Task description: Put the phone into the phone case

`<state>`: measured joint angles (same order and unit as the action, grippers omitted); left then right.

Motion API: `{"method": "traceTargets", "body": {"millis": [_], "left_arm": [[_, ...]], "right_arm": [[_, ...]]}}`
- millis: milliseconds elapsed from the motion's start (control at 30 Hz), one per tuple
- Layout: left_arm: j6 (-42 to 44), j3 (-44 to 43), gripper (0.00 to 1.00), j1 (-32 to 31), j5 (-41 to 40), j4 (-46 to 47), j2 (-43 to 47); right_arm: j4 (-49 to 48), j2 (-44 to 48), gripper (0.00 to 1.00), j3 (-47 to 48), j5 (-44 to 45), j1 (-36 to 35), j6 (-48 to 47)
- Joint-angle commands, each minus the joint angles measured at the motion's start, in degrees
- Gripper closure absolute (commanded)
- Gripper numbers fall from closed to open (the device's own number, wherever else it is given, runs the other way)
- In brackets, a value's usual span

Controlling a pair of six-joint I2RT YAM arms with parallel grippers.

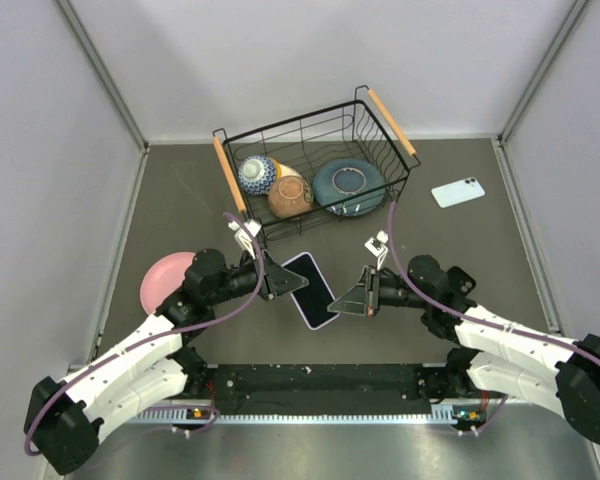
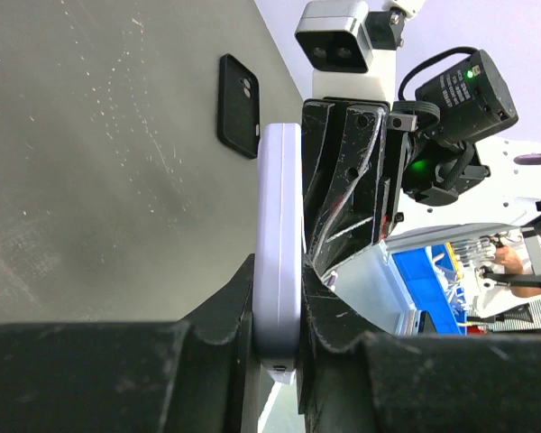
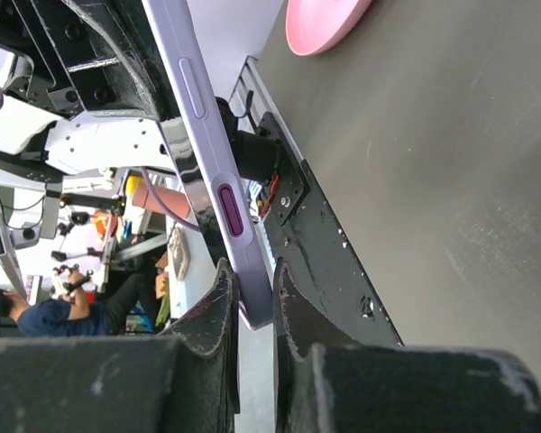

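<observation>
Your left jaws and right jaws pinch opposite sides of the phone case [image 2: 279, 234] mid-frame, its long axis running upper-left to lower-right, the phone [image 1: 308, 288] apparently seated inside.

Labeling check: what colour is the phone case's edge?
Pale lavender; the phone case shows best in the right wrist view.

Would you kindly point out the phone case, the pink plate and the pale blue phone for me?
phone case [image 2: 279, 244], left wrist view, on its lavender side edge.
pink plate [image 1: 163, 280], top view, on its bare left part.
pale blue phone [image 1: 457, 191], top view, at the middle of its back.
</observation>
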<state>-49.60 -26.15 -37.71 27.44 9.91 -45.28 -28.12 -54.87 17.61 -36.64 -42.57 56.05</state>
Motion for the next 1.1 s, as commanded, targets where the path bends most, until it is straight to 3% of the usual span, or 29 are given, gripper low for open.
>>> {"method": "traceTargets", "body": {"millis": [0,33,133,233,333,500,600,900,1000,1067], "left_arm": [[6.11,-0.83,1.00,-0.17,-3.11,-1.23,-2.01],[5.49,-0.92,1.00,-0.17,-1.79,-0.60,-2.01],[3.03,-1.01,1.00,-0.17,4.19,2.82,-2.27],[1.27,-0.92,1.00,-0.17,9.72,5.55,-2.80],[0.56,-0.57,1.00,-0.17,13.25,7.39,-3.33],[-1.19,0.57,1.00,-0.17,17.38,12.23,-4.12],[-2.51,0.58,1.00,-0.25,19.49,14.60,-5.26],[-0.67,-1.71,1.00,-0.17,19.32,10.66,-5.52],[-0.41,-2.50,0.88,-0.17,19.14,9.86,-5.79],[-0.41,-2.94,0.72,-0.17,18.62,9.08,-5.88]], "right_arm": [[1.94,1.69,0.92,6.04,2.11,-0.68,1.26],[0.62,2.05,0.79,5.51,1.06,-0.68,0.90],[-2.73,4.77,0.57,3.40,0.96,-0.67,-1.46],[-1.24,7.06,0.43,2.96,1.05,-0.85,-5.42],[0.43,7.24,0.34,3.92,-0.26,-0.68,-8.76],[2.29,3.11,0.32,6.30,-0.97,-0.59,-13.16],[-1.66,-1.02,0.37,6.83,-3.51,-0.59,-12.20],[-11.43,-3.93,1.00,5.69,-5.28,-0.59,-6.75],[-12.22,-3.40,1.00,5.25,-5.02,-0.59,-5.52],[-12.66,-2.87,1.00,4.81,-4.23,-0.59,-4.29]]}}
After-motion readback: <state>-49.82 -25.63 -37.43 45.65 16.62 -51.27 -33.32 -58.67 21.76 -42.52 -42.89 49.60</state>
